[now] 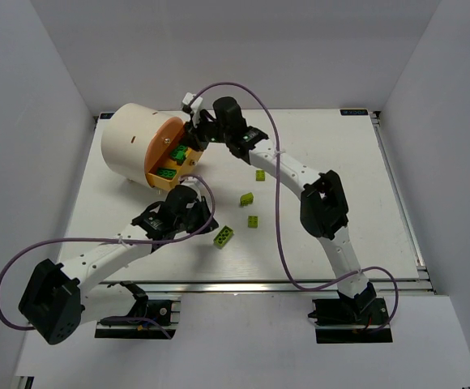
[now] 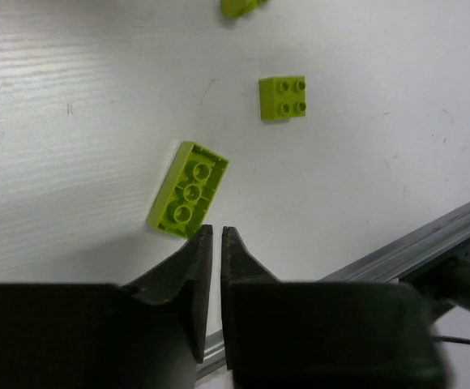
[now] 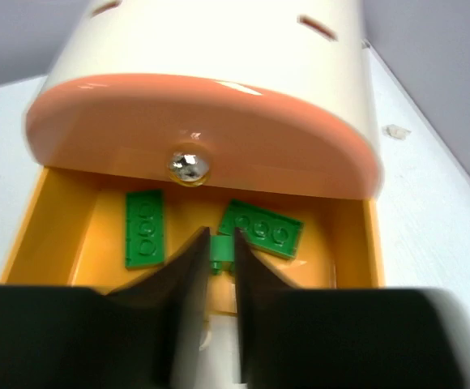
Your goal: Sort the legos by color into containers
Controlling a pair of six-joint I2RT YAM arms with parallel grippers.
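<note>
Two studded green legos [image 3: 144, 228], orange tray [image 3: 57, 235], right jaws pinching another, left jaws narrow

Looking steeply down toward twelve o'clock from above and behind the arm bases, from afar, taking in the whole white tabletop [image 1: 340, 162]. From the left wrist, peering almost straight down past the dark left gripper [image 2: 217, 229], close over the table, framing a long yellow-green studded plastic brick [image 2: 188, 189] at centre and a square yellow-green studded brick [image 2: 283, 98] toward one o'clock. Sharing both with the overhead view, just six o'clock of its centre. From the right wrist, facing very closely past the dark right gripper [image 3: 222, 232] and the small dark green brick [image 3: 221, 253] between its fingers, into the orange box-like tray [image 3: 57, 235] of the cream-white cylindrical drum [image 3: 219, 40]. Sharing these with the overhead view at ten o'clock.
</note>
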